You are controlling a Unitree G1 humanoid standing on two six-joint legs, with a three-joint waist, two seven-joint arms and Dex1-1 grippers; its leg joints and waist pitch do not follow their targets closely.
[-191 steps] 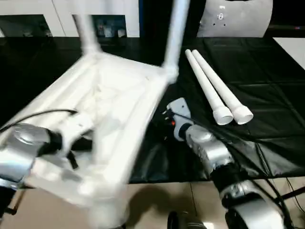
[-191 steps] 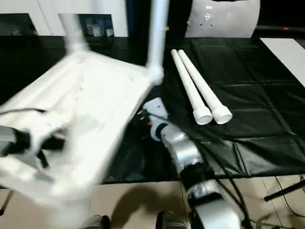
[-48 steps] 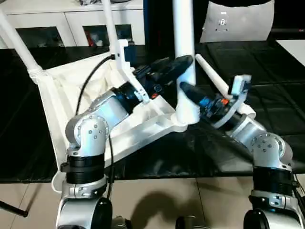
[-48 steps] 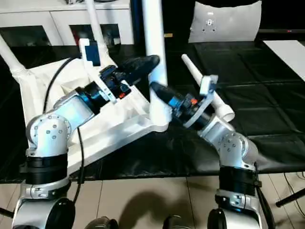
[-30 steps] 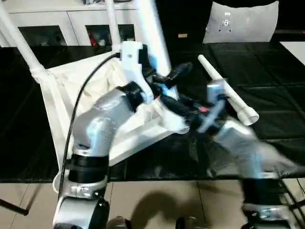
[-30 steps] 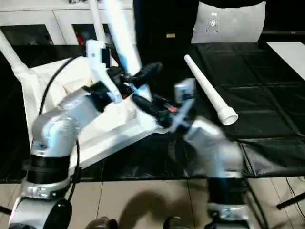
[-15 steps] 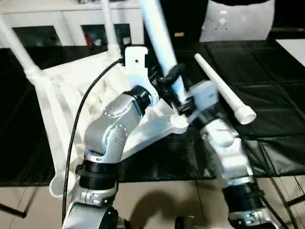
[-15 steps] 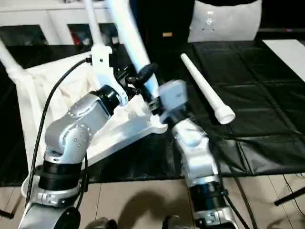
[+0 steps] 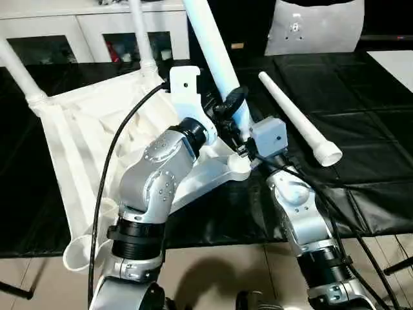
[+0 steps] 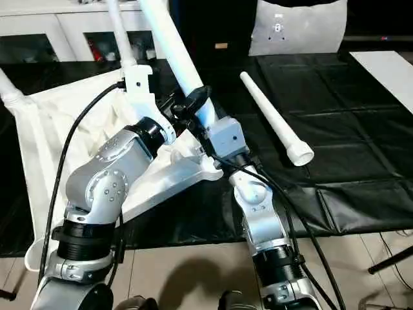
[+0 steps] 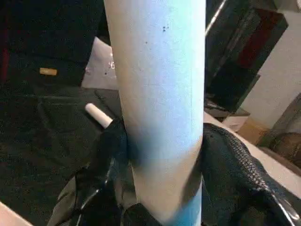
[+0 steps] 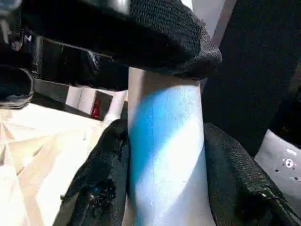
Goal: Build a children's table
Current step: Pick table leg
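Note:
The white table top (image 9: pixel 84 142) lies underside up and tilted on the black surface, with two legs standing in its far corner sockets (image 9: pixel 19 71) (image 9: pixel 139 32). A third leg (image 9: pixel 213 51) rises from the near right corner socket (image 9: pixel 239 165), leaning left at its top. My left gripper (image 9: pixel 233 110) is shut on this leg; its black fingers (image 11: pixel 110 155) press both sides. Just below, my right gripper (image 9: pixel 244 143) is shut on the same leg, with its fingers (image 12: pixel 235 174) on either side. A loose leg (image 9: pixel 293 116) lies to the right.
The black padded work surface (image 9: pixel 361 97) stretches to the right and ends at a front edge above a tiled floor (image 9: pixel 213 278). White cabinets (image 9: pixel 90 26) and a white panel (image 9: pixel 313 29) stand at the back. A black cable (image 9: pixel 116 161) loops over my left arm.
My left gripper has closed onto the leg just above the right gripper. The right arm has settled under it, and the table top has turned a little.

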